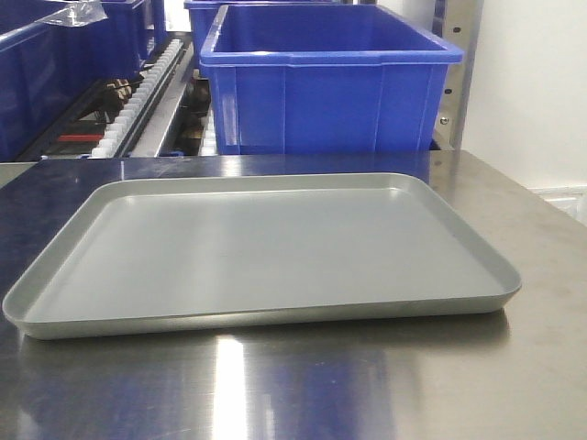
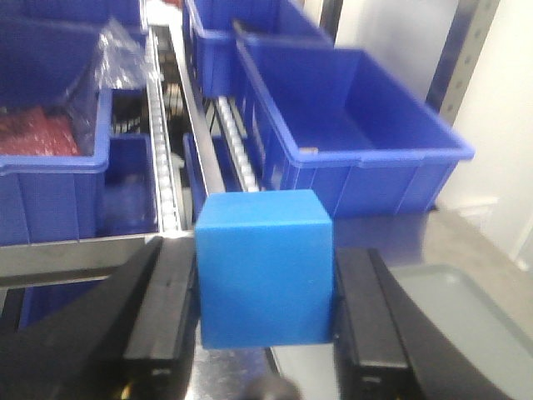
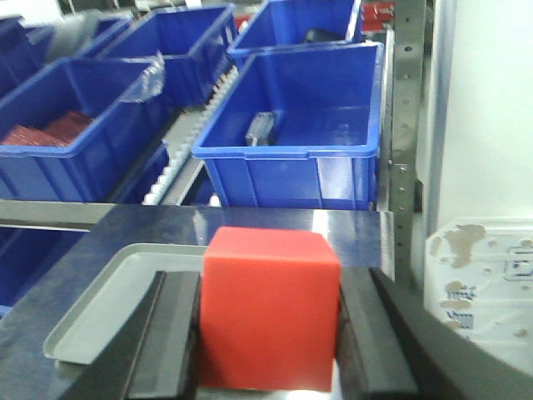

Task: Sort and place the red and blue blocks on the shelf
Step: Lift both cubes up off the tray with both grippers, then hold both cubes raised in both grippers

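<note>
Left wrist-mounted view is showing the left jaws pinching the blue block (image 2: 265, 267) by two opposite faces, one black finger pressing on each side, with the block sitting square between them and facing the shelf (image 2: 470, 42). Right wrist-mounted view is showing the same on the other arm: the right jaws are clamping the red block (image 3: 268, 308) by its sides over the table (image 3: 133, 225), with a corner of the tray (image 3: 125, 304) lying just behind it. From the front, the tray is lying bare toward the table's far edge, and neither block nor arm is appearing there. So both pickups are looking done. What is remaining, by my reading, is the sorting itself: carrying each block across the far edge, setting it in its own place on the shelf among the bins (image 1: 321, 92) beside the roller tracks (image 1: 138, 101), then letting go. Which spot is meant for which colour is not showing. No brand, label or writing is coming through readably anywhere; bins and blocks are looking plain, and the pale blotched plate (image 3: 483, 292) past the table's right edge is carrying marks too blurred to read.
</note>
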Available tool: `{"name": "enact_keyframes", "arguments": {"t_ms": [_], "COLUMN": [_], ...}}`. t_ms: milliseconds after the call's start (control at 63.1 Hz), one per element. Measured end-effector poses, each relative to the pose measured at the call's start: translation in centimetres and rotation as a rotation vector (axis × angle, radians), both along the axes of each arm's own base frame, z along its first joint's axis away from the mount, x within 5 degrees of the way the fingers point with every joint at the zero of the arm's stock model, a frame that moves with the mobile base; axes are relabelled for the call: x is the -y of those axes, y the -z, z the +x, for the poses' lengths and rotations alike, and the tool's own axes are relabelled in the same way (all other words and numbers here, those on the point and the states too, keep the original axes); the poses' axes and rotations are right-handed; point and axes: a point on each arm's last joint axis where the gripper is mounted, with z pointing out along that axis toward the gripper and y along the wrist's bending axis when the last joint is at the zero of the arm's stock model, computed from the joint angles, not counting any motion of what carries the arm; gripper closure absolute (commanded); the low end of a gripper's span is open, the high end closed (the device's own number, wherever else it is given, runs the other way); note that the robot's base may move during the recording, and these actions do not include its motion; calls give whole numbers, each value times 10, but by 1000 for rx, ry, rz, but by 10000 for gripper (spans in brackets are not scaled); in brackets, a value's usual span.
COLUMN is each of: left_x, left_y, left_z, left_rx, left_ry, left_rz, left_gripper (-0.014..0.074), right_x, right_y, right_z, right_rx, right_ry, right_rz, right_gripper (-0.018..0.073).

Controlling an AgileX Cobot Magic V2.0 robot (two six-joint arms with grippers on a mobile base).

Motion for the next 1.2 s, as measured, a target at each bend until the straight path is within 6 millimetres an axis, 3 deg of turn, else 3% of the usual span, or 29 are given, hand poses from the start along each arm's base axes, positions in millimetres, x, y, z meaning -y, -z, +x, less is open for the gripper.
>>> {"name": "enact_keyframes", "arguments": {"t_ms": [222,412,792,1204], "left_x": [-20,-30,-23,-3], "left_y": [41,72,90,120], "left_z": [-29,-46,-34,-9], "left_rx": [-10,-8,-51,-10], "left_ry": [-23,-20,-1,53], "left_rz": [1,56,168,207], "left_gripper": [316,316,316,316], "right_x": [11,-3,-18,-37], "right_y": [50,75,92,123], "right_z": [-24,-8,12,48], "right_rx": [18,-68,-74,-41], "right_ry": [-18,-77,-123,-122], "right_rz": [25,-78,-107,-95], "right_gripper": [272,272,272,272]}}
